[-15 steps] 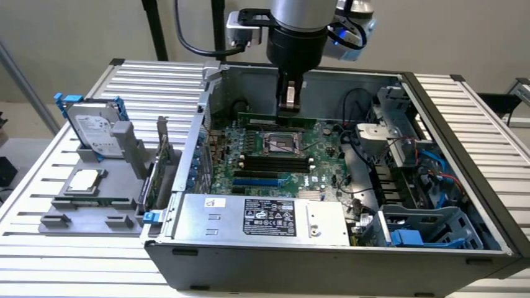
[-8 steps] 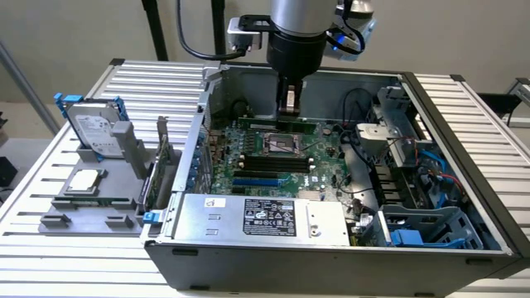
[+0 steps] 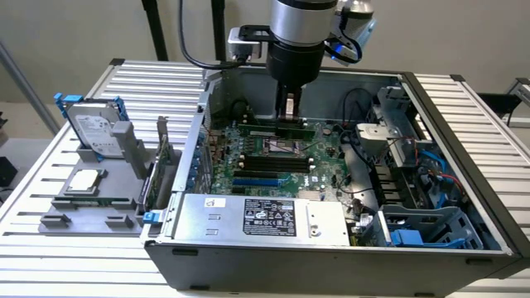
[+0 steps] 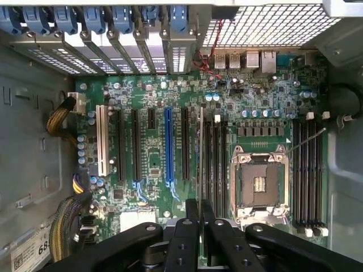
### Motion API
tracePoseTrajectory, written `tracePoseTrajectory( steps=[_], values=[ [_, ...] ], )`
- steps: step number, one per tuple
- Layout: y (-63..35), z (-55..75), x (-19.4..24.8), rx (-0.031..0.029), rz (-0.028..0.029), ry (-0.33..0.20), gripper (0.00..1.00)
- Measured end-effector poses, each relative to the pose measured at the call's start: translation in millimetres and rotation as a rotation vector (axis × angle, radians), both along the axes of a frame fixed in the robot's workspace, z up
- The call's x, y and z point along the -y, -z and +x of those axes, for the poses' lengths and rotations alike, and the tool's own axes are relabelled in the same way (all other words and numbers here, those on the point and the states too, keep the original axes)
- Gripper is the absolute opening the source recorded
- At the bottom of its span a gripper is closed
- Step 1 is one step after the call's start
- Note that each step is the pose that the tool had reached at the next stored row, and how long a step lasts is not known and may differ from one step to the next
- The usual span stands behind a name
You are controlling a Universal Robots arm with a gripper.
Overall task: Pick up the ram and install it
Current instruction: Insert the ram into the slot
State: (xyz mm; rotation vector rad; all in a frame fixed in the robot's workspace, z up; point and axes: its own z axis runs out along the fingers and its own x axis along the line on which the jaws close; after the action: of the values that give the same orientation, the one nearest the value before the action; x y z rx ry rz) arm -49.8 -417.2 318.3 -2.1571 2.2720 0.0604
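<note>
1. Across the lower half of the exterior view, the open computer case sits on the slatted counter.
2. Inside it, the motherboard lies flat, its black memory slots just beside the CPU socket.
3. In the upper middle of that view, the pincer is clamped on the ram, which hangs edge-down over those slots.
4. We judge the ram light, stiff and fragile. It is best held by its long upper edge, clear of chips and contacts.

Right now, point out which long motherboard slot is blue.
The blue slot, flanked by black slots on both sides; the rest are black, except one white slot beside the yellow cables.
</note>
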Motion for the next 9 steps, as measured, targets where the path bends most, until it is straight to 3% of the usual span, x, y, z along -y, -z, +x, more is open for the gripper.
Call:
tracePoseTrajectory(
  steps=[9],
  values=[
    [16.4,0.3,-0.1,0.0,-0.0026,-0.002,0.13]
  ],
)
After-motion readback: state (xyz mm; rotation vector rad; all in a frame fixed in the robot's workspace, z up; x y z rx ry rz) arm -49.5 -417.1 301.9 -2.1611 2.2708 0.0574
